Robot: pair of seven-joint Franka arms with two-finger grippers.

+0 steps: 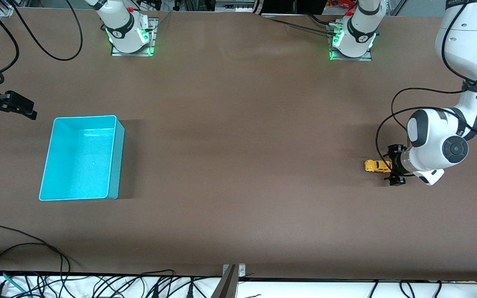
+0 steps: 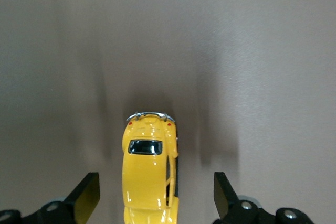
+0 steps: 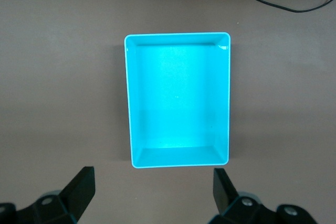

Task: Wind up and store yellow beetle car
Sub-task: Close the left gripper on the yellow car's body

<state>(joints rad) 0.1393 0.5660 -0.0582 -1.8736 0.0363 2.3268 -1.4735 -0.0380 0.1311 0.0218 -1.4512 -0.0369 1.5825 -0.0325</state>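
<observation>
Yellow beetle car [image 2: 148,177] between parted jaws

No readable text anywhere right now. There's dark lettering at the top of the left arm [image 1: 466,37], cut off by the edge of the front view, too small to make out. Small round marks sit on both arm bases, unreadable too. Nothing printed on the car or the bin.
</observation>
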